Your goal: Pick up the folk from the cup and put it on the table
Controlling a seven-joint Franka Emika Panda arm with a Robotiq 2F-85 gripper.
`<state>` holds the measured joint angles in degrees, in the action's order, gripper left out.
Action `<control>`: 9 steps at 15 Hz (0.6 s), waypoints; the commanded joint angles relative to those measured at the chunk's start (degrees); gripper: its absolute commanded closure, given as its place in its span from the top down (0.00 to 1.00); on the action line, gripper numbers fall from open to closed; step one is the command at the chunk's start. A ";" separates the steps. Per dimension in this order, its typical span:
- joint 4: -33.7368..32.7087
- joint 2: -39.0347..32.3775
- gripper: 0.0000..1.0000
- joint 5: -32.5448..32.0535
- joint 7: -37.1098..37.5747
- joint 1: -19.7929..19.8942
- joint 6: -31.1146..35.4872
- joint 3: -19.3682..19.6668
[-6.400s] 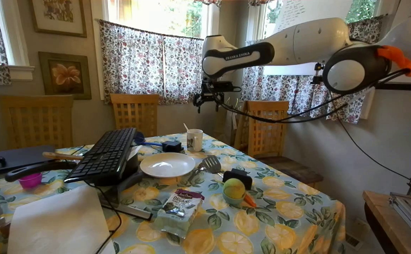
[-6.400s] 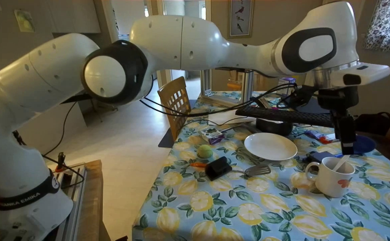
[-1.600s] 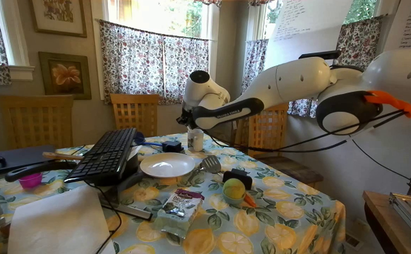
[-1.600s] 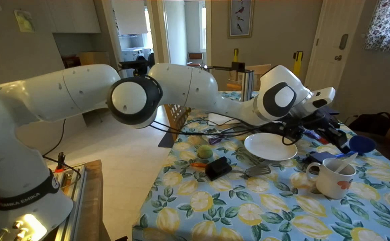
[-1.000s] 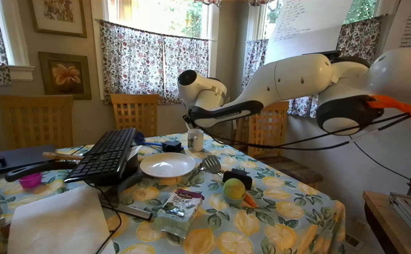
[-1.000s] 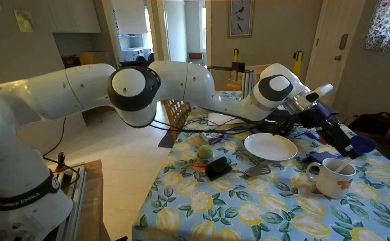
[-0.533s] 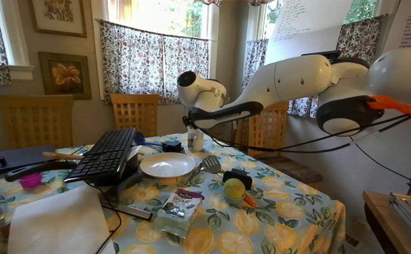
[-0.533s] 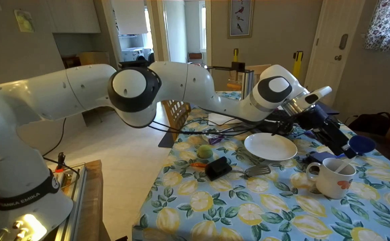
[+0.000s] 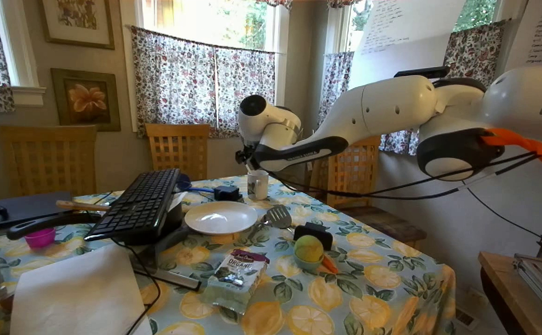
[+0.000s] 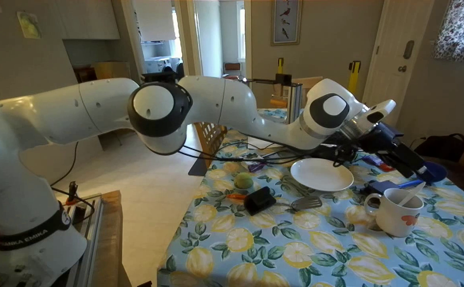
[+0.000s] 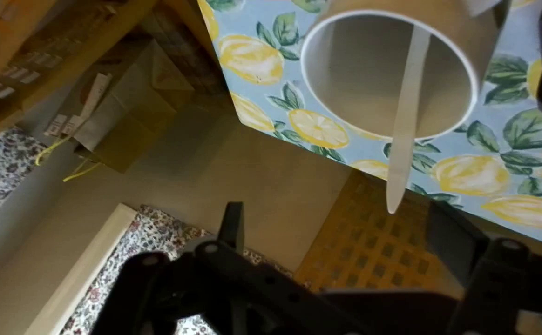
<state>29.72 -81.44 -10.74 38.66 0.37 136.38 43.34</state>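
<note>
In an exterior view, well left of the cup, a framed flower picture hangs on the wall beside a lattice-backed chair. Also left of the cup, a pink bowl, a sheet of paper and a tilted black keyboard share the desk, dressed in pale blue with printed lemons and leaves. Floral curtains cover the lower part of a window behind the cup, to its left. In front and left of the cup lie a white plate and, further forward, a snack bag. The cup stands upright on the desk; the wrist view shows the fork leaning in it, pale handle jutting past the rim, lower end hidden. Just above the cup, the jaws stand spread wide apart, the handle's tip between them in that view. Right of the cup come a slotted spatula and a yellow-green ball in a small bowl. Farther right of it, a dark-seated chair stands past the desk's edge, the white arm spanning above.
</note>
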 commanded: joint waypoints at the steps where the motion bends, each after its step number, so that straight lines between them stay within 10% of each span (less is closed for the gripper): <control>1: -1.63 -1.77 1.00 0.75 -3.80 3.47 9.37 -1.82; 9: -0.73 -2.19 1.00 2.15 -14.06 8.79 18.14 -14.00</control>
<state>29.79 -83.10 -10.05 28.65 7.96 152.72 32.51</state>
